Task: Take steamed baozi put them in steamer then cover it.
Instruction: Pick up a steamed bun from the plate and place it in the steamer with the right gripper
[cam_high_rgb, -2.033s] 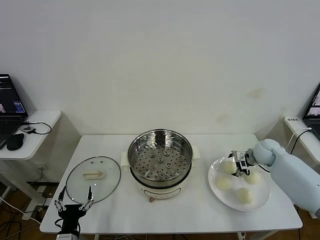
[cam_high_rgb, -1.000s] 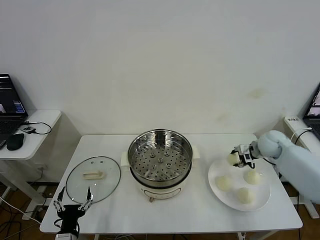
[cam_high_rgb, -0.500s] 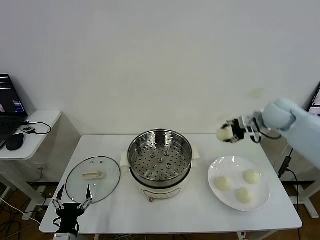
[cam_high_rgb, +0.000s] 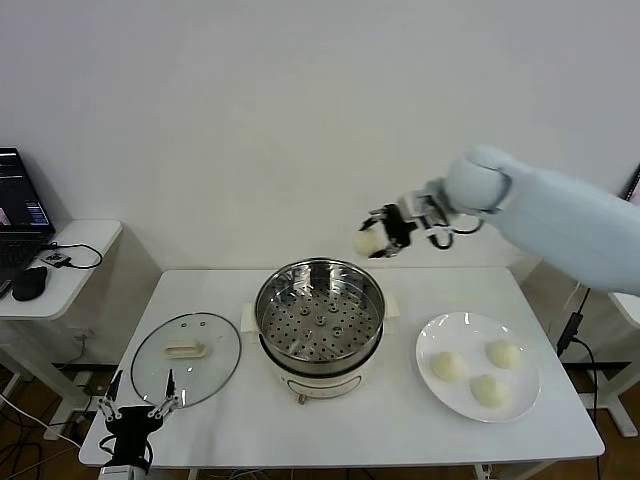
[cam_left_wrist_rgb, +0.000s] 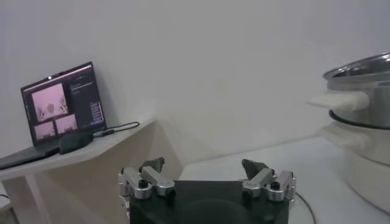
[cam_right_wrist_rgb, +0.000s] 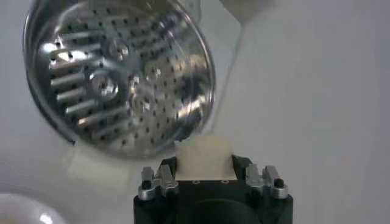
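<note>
One baozi (cam_high_rgb: 367, 240) hangs above the open steamer (cam_high_rgb: 320, 318); cover (cam_high_rgb: 187, 357) lies beside.

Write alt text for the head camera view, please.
The right gripper holds one baozi in the air above the far right rim of the empty steamer. Three baozi remain on the plate; the cover lies left, near the open left gripper.
</note>
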